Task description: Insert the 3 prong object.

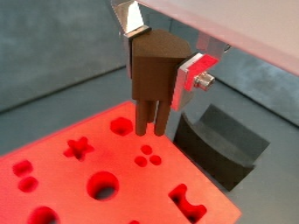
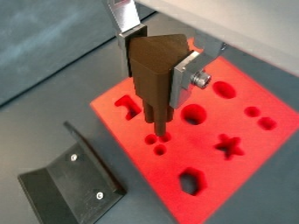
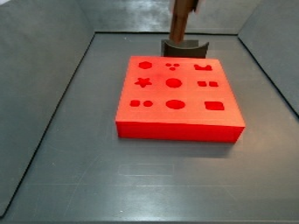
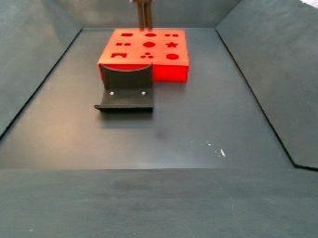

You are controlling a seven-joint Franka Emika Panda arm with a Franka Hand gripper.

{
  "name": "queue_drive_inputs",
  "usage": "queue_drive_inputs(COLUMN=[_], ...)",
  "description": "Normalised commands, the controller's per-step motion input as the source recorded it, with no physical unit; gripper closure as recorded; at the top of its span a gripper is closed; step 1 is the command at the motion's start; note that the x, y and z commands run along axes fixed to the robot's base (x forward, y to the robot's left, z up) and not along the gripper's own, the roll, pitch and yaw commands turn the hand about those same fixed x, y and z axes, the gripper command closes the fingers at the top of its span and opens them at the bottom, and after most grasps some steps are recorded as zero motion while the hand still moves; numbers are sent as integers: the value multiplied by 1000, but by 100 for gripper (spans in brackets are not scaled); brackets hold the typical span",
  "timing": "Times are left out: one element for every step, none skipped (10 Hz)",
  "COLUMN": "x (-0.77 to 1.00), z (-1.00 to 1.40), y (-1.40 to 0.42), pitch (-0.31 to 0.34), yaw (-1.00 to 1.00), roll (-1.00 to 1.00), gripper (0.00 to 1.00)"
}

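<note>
Wrist views show the gripper (image 2: 158,66) jaws clamped on the slim brown 3 prong object (image 2: 156,79), prongs hanging over the big red holed block (image 2: 222,166). Probably near the three-dot holes (image 1: 147,158), toward 6 o'clock; align, lower straight.

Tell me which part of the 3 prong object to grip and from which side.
Grip the wide brown upper body of the 3 prong object, from above, with the plates on its two flat side faces. That keeps the thin prongs free, pointing down at the red block. The gripper holds it that way now, above the block.
</note>
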Motion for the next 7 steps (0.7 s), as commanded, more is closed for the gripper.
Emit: queue_drive_inputs(x=[143, -143, -343, -271, -151, -83, 0], z=[-594, -440, -131, 0, -77, -223, -211], y=[220, 140, 117, 0, 0, 0, -40], pitch=[-93, -289, -383, -300, -246, -224, -164], yaw=[203, 91, 46, 94, 117, 94, 63], roll=[-31, 0, -54, 0, 0, 0, 33], gripper=[100, 100, 100, 100, 100, 100, 100])
